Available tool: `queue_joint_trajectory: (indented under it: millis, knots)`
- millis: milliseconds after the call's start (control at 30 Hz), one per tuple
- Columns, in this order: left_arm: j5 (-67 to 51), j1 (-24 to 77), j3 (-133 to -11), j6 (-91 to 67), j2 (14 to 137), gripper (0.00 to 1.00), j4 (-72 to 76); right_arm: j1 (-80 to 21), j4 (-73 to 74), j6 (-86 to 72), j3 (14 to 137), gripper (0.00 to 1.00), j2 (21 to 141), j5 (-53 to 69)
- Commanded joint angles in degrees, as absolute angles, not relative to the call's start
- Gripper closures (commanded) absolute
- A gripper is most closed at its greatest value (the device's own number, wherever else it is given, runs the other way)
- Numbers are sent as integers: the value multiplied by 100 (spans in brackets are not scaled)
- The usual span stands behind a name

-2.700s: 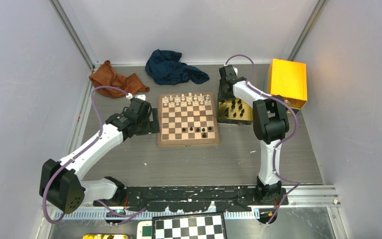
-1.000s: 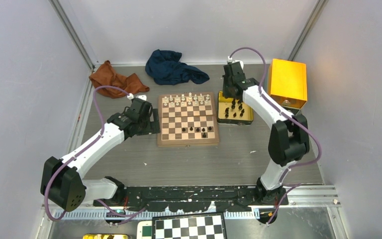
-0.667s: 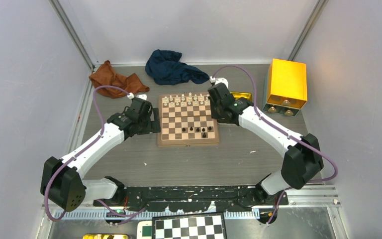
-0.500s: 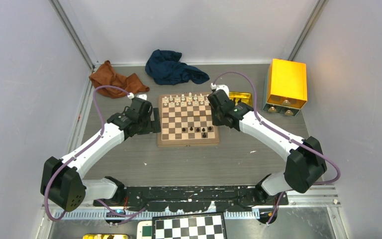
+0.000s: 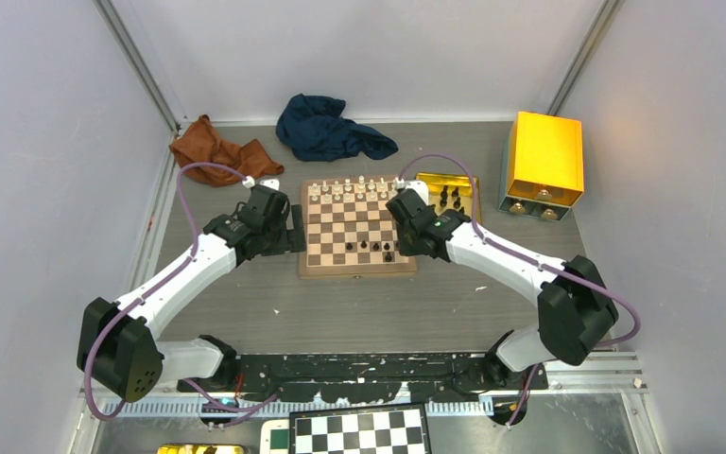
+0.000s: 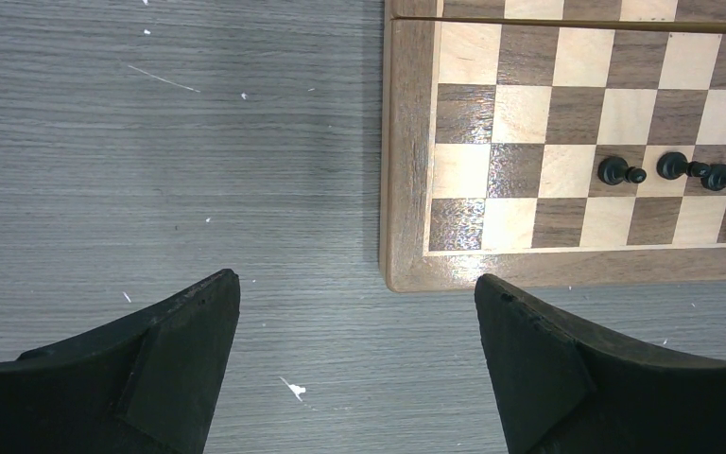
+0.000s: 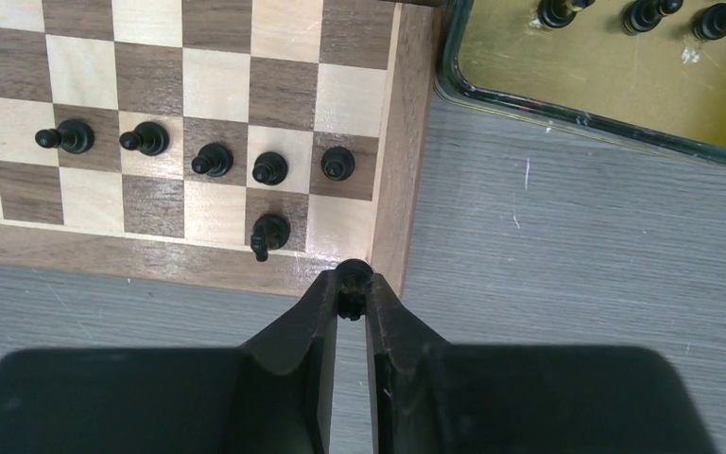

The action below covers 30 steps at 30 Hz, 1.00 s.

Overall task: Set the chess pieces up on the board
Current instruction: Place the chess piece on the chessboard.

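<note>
Right gripper (image 7: 348, 284) pinches one tiny black chess piece (image 7: 353, 274) over the near right corner of the square wooden chessboard (image 5: 356, 270). Six black pieces (image 7: 269, 168) already stand there. More lie in the shallow gold tin tray (image 7: 567, 118). Left gripper (image 6: 355, 281) hangs beside the board, fingers spread, empty. Judged early: most of the black side is unplaced.

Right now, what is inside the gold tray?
Black chess pieces stand in the gold tray; its near strip of floor is bare. The right wrist view crops the rest; from above, the right arm hides its near edge.
</note>
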<state>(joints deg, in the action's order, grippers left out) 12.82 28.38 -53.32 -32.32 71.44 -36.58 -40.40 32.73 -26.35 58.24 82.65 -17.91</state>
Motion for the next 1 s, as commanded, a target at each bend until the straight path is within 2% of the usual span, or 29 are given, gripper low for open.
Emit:
queue_joint_trajectory:
  millis: [0, 800, 967]
  knots:
    - [1265, 2804, -5370, -3182, 7049, 6, -3479, -4062, 2812, -2742, 5810, 99, 8430, -1807]
    - [1274, 2804, -5353, -3159, 7108, 5, -3463, -4061, 2409, -2615, 5866, 99, 9085, -1664]
    - [1274, 2804, -5379, -3141, 7141, 5, -3463, -4068, 2470, -2614, 5921, 93, 9169, -1644]
